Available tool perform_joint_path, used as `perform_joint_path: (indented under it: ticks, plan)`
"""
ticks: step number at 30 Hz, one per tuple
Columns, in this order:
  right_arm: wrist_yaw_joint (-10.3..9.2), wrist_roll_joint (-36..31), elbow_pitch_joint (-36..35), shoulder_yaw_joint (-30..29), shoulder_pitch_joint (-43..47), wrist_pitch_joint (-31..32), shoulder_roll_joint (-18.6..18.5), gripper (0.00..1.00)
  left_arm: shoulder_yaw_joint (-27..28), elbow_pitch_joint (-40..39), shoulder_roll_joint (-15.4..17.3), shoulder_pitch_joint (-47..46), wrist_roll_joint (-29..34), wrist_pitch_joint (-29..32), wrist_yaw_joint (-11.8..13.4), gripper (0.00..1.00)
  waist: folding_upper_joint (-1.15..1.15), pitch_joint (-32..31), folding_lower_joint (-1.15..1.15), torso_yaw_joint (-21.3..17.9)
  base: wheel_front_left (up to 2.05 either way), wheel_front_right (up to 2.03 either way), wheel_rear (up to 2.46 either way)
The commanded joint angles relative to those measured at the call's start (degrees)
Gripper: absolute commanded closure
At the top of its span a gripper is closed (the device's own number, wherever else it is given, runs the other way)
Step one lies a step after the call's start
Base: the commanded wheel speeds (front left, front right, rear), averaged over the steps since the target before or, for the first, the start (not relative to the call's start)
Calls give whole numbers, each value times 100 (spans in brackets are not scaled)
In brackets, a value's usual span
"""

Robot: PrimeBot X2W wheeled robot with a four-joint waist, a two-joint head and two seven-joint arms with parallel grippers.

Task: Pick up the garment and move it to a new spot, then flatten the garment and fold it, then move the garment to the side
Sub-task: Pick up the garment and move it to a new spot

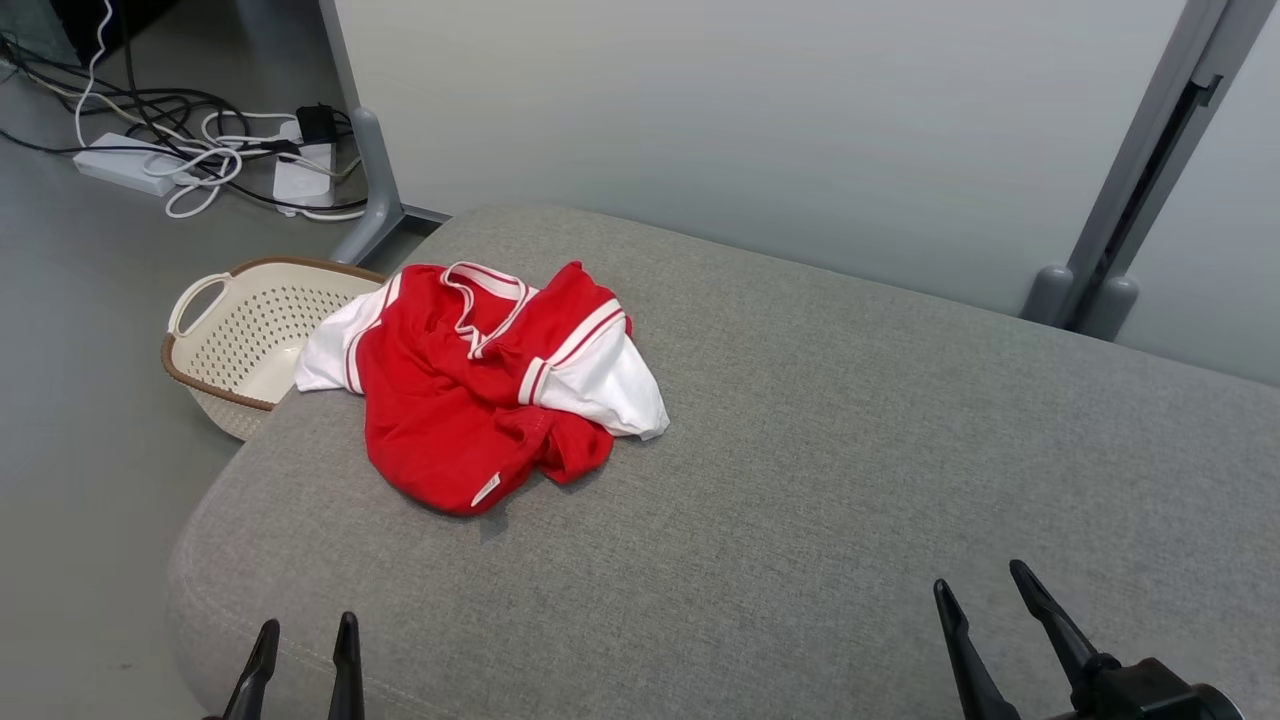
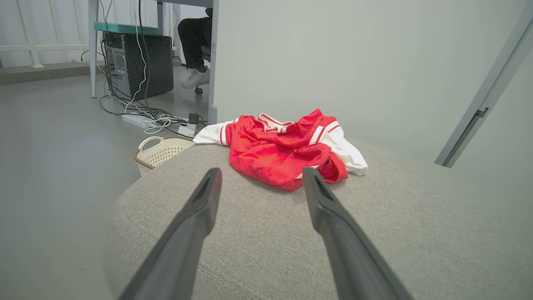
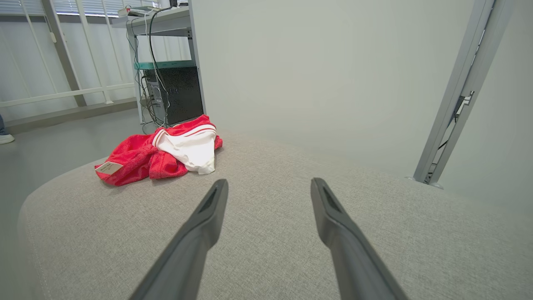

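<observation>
Before a pale wall [image 1: 750,120] sits a grey fabric-covered padded surface [image 1: 820,470]. On it, a crumpled red and white jersey garment [image 1: 470,400] lies bunched ahead of my left tool [image 1: 308,622], well apart from it, and far ahead-left of my right tool [image 1: 978,575]. Both tools have fingers spread apart, holding nothing. I judge the pick-up not yet begun; next, the left tool must reach forward and pinch a fold.

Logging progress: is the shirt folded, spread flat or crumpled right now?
Crumpled. The shirt lies in a bunched heap on the cushion, with a white sleeve twisted over the red body and the hem turned up.
</observation>
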Motion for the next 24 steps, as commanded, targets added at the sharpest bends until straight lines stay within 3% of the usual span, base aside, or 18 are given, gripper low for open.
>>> perform_joint_path:
  ticks: [1, 5, 11, 19, 24]
  plan:
    - [-1, -33, 19, -52, -57, -28, -30, 0, -24, -15, 19, -184, -13, -10, -42, 0, 0, 61, 0, -73, 0, 0, 0]
    - [-1, -189, 27, -85, -150, -28, -31, 0, -147, 179, 19, -654, -53, -10, -100, 0, 0, 328, 0, -262, 0, 0, 0]
    - [-1, -450, 16, -92, -424, -28, -32, 0, -475, 1149, 41, -1917, -21, -10, -162, 0, 0, 898, 0, -659, 0, 0, 0]
    - [-1, -527, -7, -47, -835, -28, -30, 0, -670, 2911, 436, -3762, -240, 115, -184, 0, 0, 1511, 0, -1327, 0, 0, 0]
    - [-1, -474, -21, -53, -993, -27, -32, 0, -626, 3751, 685, -4367, -344, 289, -188, 0, 0, 1699, 0, -1620, 0, 0, 0]
